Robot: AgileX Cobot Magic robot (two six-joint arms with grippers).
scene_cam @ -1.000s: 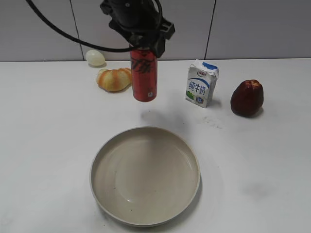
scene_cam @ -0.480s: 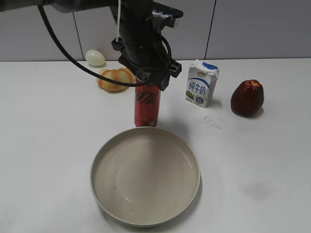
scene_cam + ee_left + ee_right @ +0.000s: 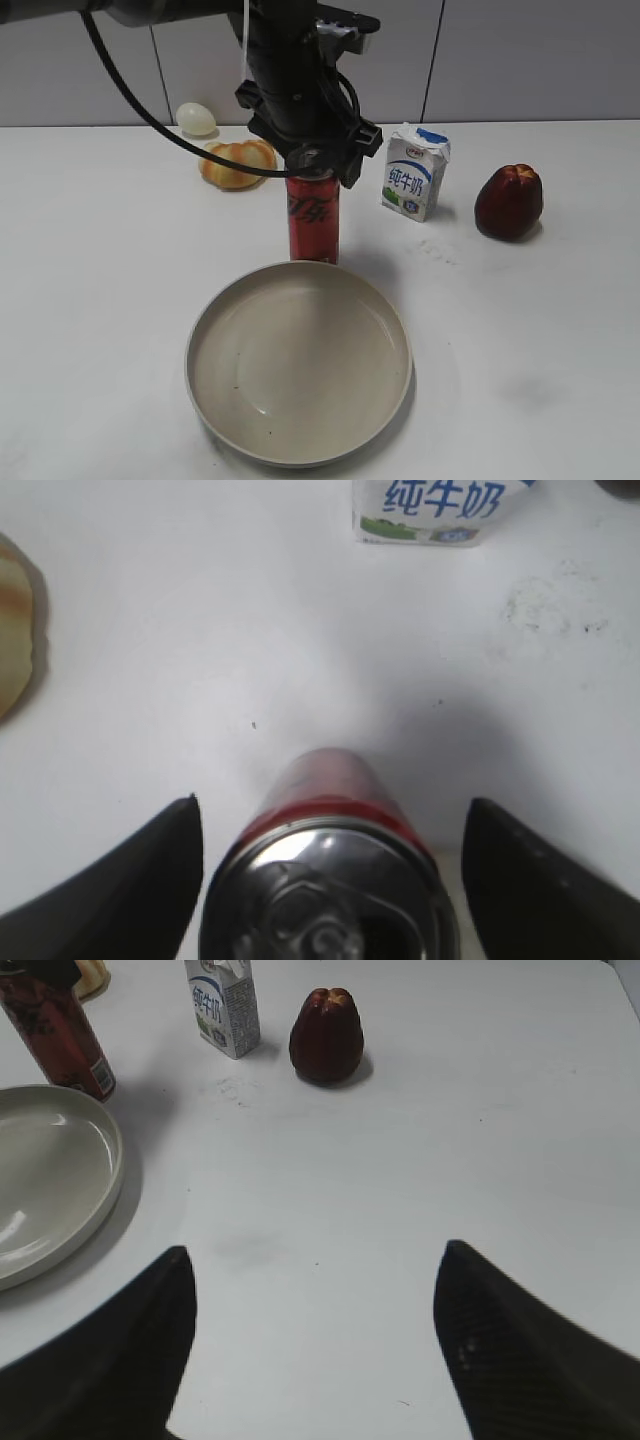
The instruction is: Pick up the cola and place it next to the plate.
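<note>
The cola, a slim red can with a silver top, stands upright on the white table, touching or almost touching the far rim of the beige plate. My left gripper is over the can's top. In the left wrist view its fingers flank the cola with a thin gap on each side, so it is open. My right gripper is open and empty over bare table to the right of the plate. The cola also shows there.
A white-and-blue milk carton stands to the right of the can, and a dark red fruit is further right. A bread-like bun and a pale egg lie at the back left, near the wall.
My left gripper carried the cola down from the air and towards the plate's far rim. The can now stands on the table and the fingers have parted from it.
</note>
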